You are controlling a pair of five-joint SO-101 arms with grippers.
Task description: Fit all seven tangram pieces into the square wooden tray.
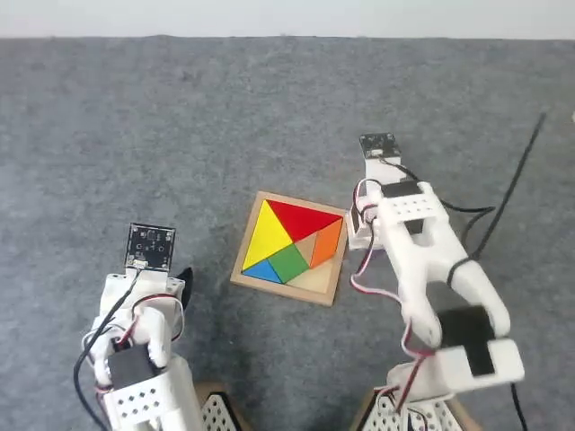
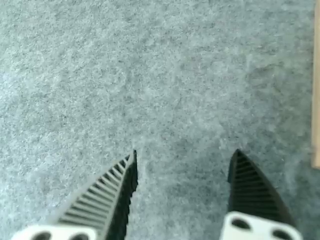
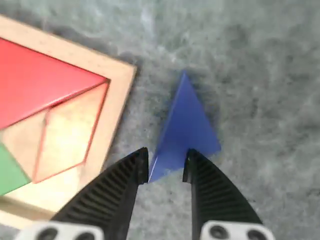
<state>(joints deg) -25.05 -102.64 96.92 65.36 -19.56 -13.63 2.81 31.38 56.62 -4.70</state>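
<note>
The square wooden tray [image 1: 337, 285] lies mid-table holding yellow [image 1: 268, 235], red [image 1: 304, 218], orange [image 1: 328, 244], green [image 1: 287, 262] and blue [image 1: 261, 268] pieces. My right gripper [image 3: 167, 155] is just off the tray's right edge [image 3: 119, 95], open astride the base of a blue triangle [image 3: 186, 125] whose tip points away over the carpet. In the high view this gripper [image 1: 354, 228] sits beside the tray. My left gripper [image 2: 185, 155] stands open over bare carpet, left of the tray [image 2: 316, 100], and is seen in the high view [image 1: 184, 281] as well.
Grey carpet covers the whole table. A black cable [image 1: 512, 193] runs behind the right arm. The arms' bases [image 1: 216, 413] stand at the near edge. A pale bare patch [image 1: 316, 277] shows inside the tray near its lower right side.
</note>
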